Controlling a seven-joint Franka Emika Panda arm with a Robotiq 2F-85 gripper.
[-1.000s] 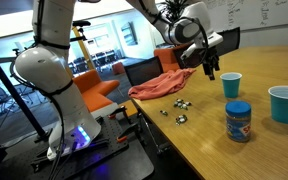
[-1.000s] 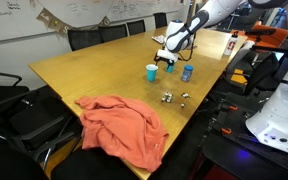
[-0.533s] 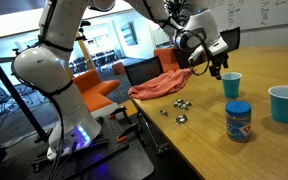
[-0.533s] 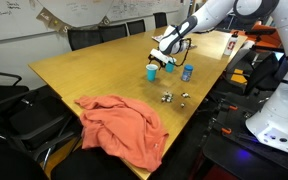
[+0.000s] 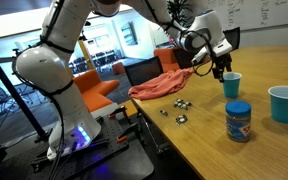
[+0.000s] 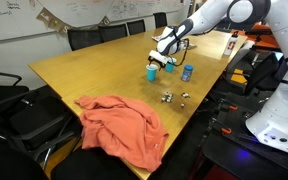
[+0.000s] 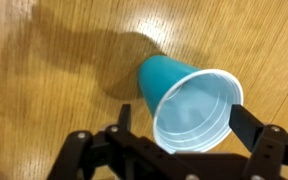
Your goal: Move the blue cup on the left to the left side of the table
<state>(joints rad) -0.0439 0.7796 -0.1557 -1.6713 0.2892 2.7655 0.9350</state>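
Observation:
The blue cup (image 5: 231,85) stands upright on the tan table (image 5: 209,150), also in an exterior view (image 6: 152,72). In the wrist view the cup (image 7: 179,85) sits right below the camera, its whitish inside facing up. My gripper (image 5: 221,70) hangs just above the cup and shows over it from the other side too (image 6: 160,62). In the wrist view the gripper (image 7: 184,128) is open, with one dark finger (image 7: 248,122) on each side of the rim. I cannot see either finger touching the cup.
A paler sky-blue cup (image 5: 285,103) and a blue-lidded canister (image 5: 238,121) stand near the cup. A salmon cloth (image 6: 124,125) lies at the table's end, with small metal pieces (image 6: 174,98) near the edge. Chairs line the far side.
My gripper has moved across toward the blue cup and come down over it. The cup and the other things have not moved.

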